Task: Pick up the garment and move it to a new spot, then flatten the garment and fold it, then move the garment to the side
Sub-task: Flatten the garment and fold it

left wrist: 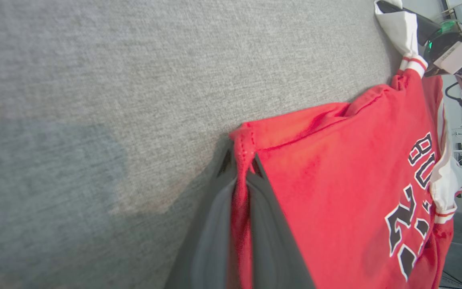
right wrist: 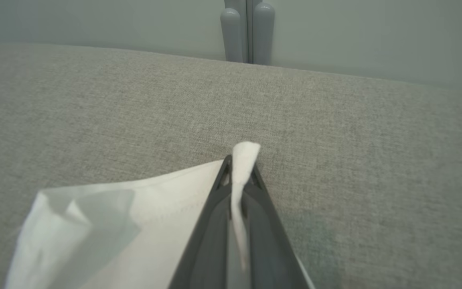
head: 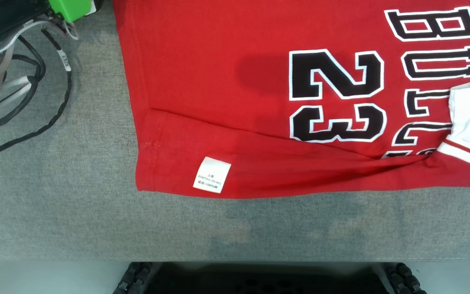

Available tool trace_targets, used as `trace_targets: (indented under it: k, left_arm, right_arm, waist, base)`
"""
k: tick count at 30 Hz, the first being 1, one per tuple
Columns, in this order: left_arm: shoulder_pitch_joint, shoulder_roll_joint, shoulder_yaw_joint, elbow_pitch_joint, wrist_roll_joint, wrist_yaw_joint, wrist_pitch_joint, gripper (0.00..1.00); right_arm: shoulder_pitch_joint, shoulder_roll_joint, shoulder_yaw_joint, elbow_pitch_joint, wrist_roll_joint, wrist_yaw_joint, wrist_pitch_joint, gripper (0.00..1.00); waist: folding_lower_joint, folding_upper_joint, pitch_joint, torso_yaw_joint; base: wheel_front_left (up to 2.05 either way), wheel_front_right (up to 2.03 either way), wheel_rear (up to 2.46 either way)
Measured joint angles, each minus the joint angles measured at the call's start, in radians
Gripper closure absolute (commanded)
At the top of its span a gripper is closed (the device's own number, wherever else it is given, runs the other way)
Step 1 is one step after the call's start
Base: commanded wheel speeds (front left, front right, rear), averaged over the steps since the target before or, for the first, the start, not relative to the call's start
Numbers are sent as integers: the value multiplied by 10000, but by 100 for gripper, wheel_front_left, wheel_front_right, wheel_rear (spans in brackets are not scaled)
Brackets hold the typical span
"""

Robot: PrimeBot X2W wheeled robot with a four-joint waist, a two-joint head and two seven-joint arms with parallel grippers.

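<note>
Two grippers clamped: left gripper (left wrist: 242, 162) pinches the red hem corner (left wrist: 244, 136) of the shirt (head: 239, 81), right gripper (right wrist: 241, 170) pinches its white sleeve (right wrist: 114, 208). Shirt lies print-up on the grey table (head: 76, 212), centre toward 2 o'clock in head view. Judged: flattening in hand; folding and moving aside not yet done.

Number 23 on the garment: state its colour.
The number 23 is black with a white outline, on the red garment. The head view shows it best.
</note>
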Motion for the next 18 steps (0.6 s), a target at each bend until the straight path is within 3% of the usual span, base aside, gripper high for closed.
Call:
trace_targets:
  k: [3,13,18]
  left_arm:
    - [26,-12,-4,84,21,-92,-180,100]
    - [683,67,128,426,132,-351,-972,100]
    - [1037,173,278,512,224,-447,-1513,100]
  right_arm:
    - [7,82,6,100,-12,50,-169,100]
    - [549,159,-242,176,477,853,-1003,100]
    - [1134,-17,-418,240,765,1012,-1511,100]
  waist:
    - [0,0,-70,-20]
    - [0,0,-580,-274]
    - [0,0,-914,-459]
  base:
    - [0,0,0]
    - [0,0,0]
    - [0,0,0]
